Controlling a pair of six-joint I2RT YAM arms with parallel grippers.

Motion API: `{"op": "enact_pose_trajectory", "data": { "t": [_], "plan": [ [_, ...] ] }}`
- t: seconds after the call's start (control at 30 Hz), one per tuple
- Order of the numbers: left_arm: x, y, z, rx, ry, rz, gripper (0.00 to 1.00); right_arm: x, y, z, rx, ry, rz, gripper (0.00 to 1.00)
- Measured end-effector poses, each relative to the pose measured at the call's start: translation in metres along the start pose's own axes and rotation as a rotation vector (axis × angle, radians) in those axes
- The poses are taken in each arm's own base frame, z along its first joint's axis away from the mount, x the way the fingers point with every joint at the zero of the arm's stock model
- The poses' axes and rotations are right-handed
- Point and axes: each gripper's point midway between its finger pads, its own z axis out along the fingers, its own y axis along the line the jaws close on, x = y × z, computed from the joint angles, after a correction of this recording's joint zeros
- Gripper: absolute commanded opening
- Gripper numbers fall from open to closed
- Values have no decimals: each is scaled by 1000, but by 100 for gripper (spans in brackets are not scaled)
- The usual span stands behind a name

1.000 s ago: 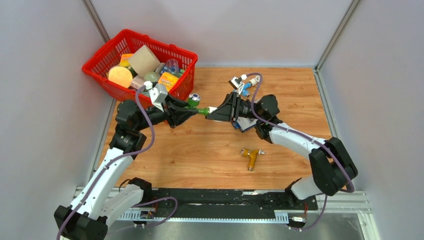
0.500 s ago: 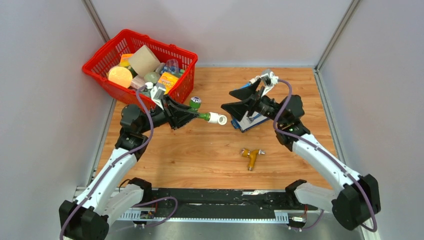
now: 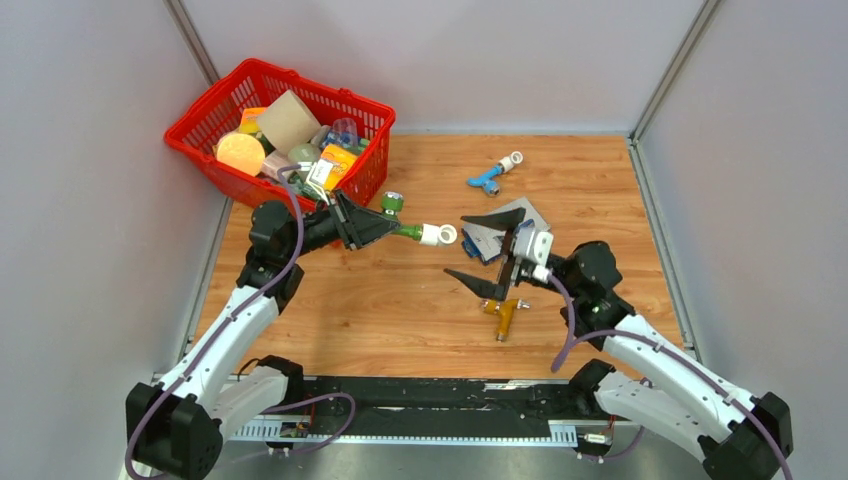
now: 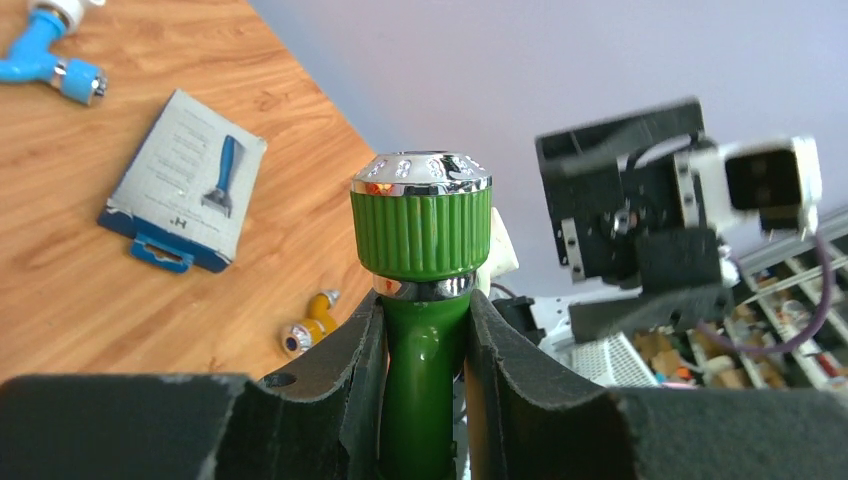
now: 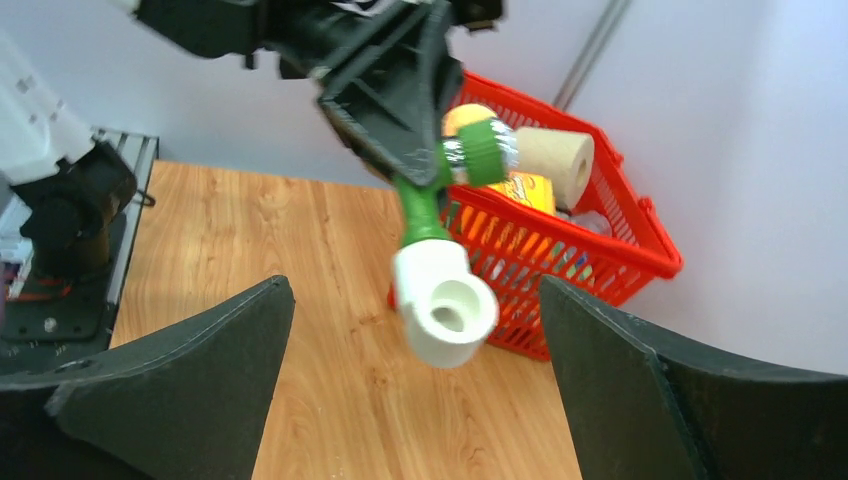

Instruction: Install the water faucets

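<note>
The wooden table [image 3: 400,310] carries a red plastic mesh basket [image 3: 235,182] at 10 o'clock, holding a cardboard roll [image 3: 287,118] among other items. Mid-table, the left gripper [image 3: 385,228] clamps the green plastic faucet [image 3: 405,231], which bears a white elbow fitting [image 3: 437,235]. The right gripper [image 3: 458,245], jaws apart, partly hides a flat grey packet [image 3: 485,243]. Orange-yellow faucet [image 3: 502,312]: 5 o'clock. Blue faucet [image 3: 490,178]: 1.

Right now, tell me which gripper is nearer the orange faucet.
Right. The right gripper hangs open high above the table. The left gripper is farther off near the basket, shut on the green faucet.
</note>
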Motion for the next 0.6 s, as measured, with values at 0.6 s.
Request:
{"op": "enact_pose_trajectory", "data": {
  "t": [0.6],
  "plan": [
    [3,-5,-1,1,23,-181,0,10,46,28,60,66,-622,91]
  ]
}}
